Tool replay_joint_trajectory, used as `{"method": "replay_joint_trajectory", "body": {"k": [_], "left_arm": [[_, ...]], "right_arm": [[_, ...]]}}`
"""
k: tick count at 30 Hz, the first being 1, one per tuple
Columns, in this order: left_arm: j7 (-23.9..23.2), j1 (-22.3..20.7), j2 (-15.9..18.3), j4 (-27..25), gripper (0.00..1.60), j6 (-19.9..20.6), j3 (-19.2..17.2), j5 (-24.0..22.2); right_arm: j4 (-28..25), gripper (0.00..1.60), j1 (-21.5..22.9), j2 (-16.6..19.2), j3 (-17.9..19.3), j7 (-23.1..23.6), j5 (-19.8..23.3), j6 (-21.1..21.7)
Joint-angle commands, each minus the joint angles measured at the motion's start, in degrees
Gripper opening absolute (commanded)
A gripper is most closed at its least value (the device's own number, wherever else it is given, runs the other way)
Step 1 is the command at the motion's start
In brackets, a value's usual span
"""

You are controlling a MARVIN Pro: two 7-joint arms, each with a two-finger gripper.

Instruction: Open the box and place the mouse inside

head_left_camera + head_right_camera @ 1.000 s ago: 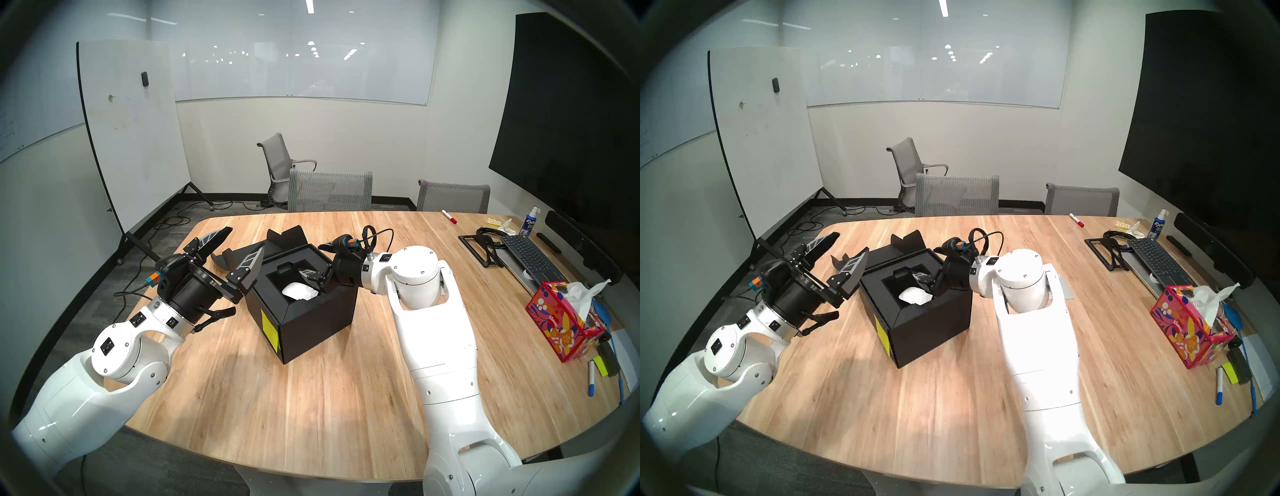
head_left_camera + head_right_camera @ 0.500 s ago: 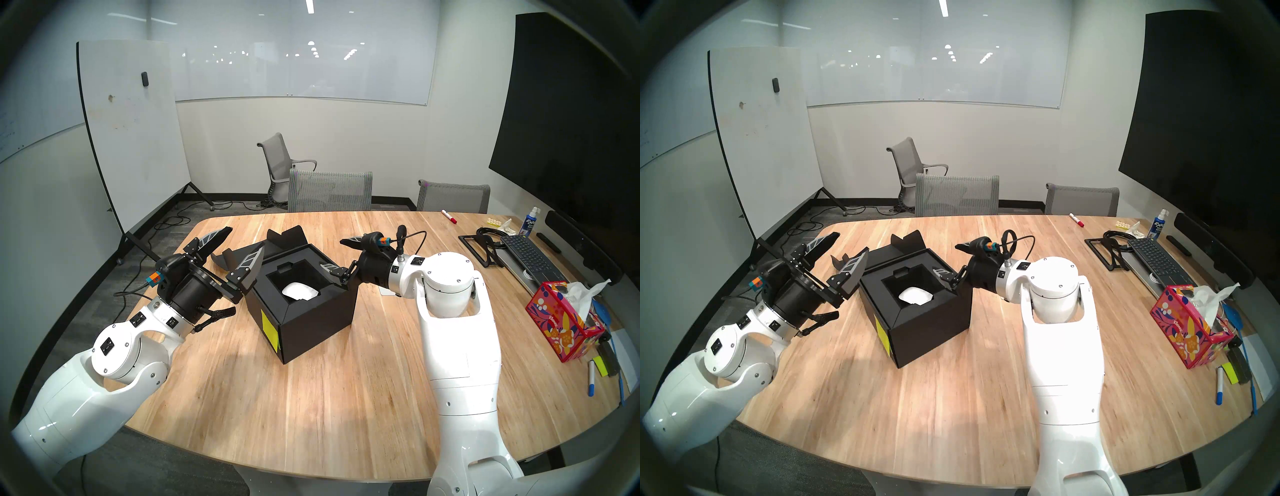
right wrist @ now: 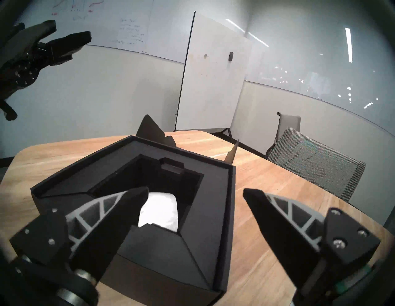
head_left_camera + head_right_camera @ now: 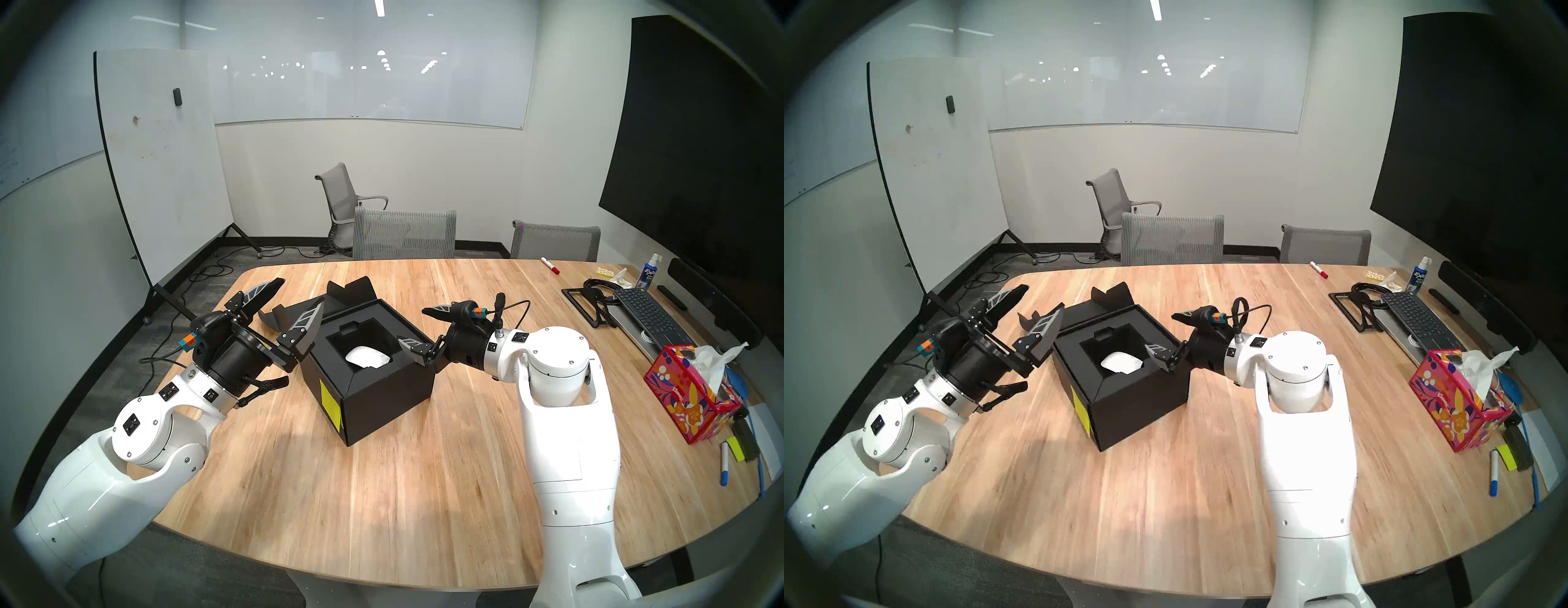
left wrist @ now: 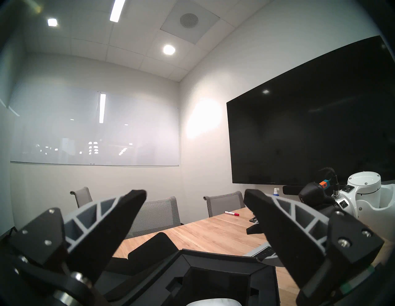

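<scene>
1. Mouse [image 4: 367, 356]: white, lying in the recess of the black insert inside the box [image 4: 382, 395].
2. Box: lid flap [image 4: 350, 293] folded back, top open; yellow-green note [image 4: 330, 401] on its near-left side; stands mid-table [image 4: 382, 488].
3. Right pincer [image 4: 418, 325]: released, empty, one fingertip over the box's right rim.
4. Left pincer [image 4: 292, 305]: released, empty, just beside the box's left edge, tilted upward.
5. Tissue box [image 4: 689, 403] well apart, at the right table edge.

mouse [image 4: 367, 356] in box [image 4: 384, 392] | box on table [image 4: 382, 488] | tissue box [image 4: 689, 401] far right
</scene>
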Motion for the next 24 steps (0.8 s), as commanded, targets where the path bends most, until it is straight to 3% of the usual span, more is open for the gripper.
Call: {"method": "replay_joint_trajectory", "body": {"k": [1,24], "left_arm": [[-0.1,-0.1,-0.1,-1.1,1.6,-0.5,-0.3,-0.1],[-0.1,-0.1,-0.1,-1.1,1.6,-0.6,-0.3,-0.1]], "right_arm": [[-0.8,1.6,1.7,-1.9,-3.2,-1.2,-1.2,0.2],[4.2,1.6,4.1,-2.2,-7.5,-1.6,-5.2,1.1]]}}
